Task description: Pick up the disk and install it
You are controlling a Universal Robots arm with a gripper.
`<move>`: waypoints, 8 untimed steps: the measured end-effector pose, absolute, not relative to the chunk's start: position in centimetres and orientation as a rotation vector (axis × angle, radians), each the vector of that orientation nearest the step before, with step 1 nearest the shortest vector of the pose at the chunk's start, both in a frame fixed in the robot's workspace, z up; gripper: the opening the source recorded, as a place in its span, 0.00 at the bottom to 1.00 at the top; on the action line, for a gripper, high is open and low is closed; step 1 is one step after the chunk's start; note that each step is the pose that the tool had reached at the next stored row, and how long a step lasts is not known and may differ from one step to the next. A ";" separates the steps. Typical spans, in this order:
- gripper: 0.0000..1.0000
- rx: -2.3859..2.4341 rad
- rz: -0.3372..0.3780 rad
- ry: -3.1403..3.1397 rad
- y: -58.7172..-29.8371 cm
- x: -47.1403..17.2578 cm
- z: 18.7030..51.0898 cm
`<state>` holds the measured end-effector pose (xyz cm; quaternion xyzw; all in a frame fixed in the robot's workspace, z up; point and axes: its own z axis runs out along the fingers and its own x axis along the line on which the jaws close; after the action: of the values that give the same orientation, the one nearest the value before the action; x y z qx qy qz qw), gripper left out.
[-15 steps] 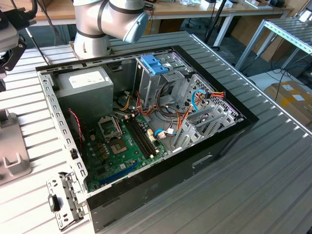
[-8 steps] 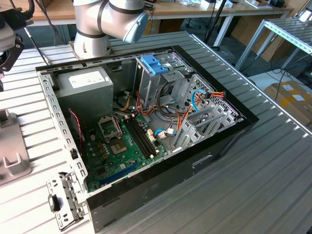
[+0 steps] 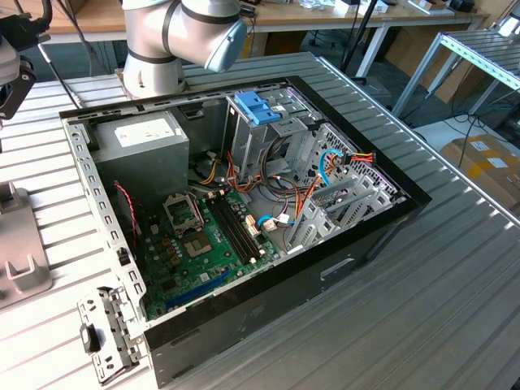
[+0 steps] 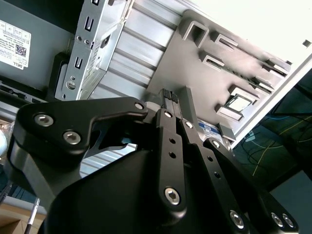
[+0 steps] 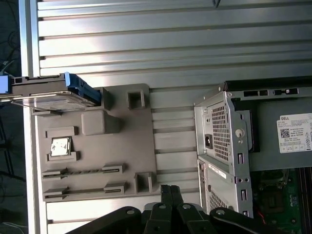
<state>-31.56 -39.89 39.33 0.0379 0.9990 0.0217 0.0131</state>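
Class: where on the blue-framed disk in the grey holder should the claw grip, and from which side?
Probably across its thin thickness, mid-length, coming from above. In the first wrist view the disk appears to stand on edge at one end of the grey holder, upper long edge exposed, so its two broad faces offer parallel surfaces. The claw is shut and apart from it.

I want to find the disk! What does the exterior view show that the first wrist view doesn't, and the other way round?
Exterior view: the light-blue bracket and coloured cables. First wrist view: the disk on a grey holder plate, with the shut fingers apart from it. Both: the computer case and its grey power supply.
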 end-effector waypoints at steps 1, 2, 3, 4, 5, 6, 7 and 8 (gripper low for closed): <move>0.11 0.118 0.068 3.112 -39.9 -31.6 39.3; 0.11 0.118 0.068 3.112 -39.9 -31.6 39.3; 0.11 0.118 0.068 3.112 -39.9 -31.7 39.3; 0.11 0.118 0.068 3.113 -39.9 -31.8 39.3; 0.11 0.118 0.068 3.112 -39.9 -31.8 39.3; 0.11 0.118 0.068 3.113 -39.9 -31.9 39.3; 0.11 0.118 0.068 3.113 -39.9 -31.9 39.3; 0.11 0.118 0.068 3.112 -39.9 -31.9 39.3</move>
<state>-31.95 -39.89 39.33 0.0379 0.9990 0.0217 0.0131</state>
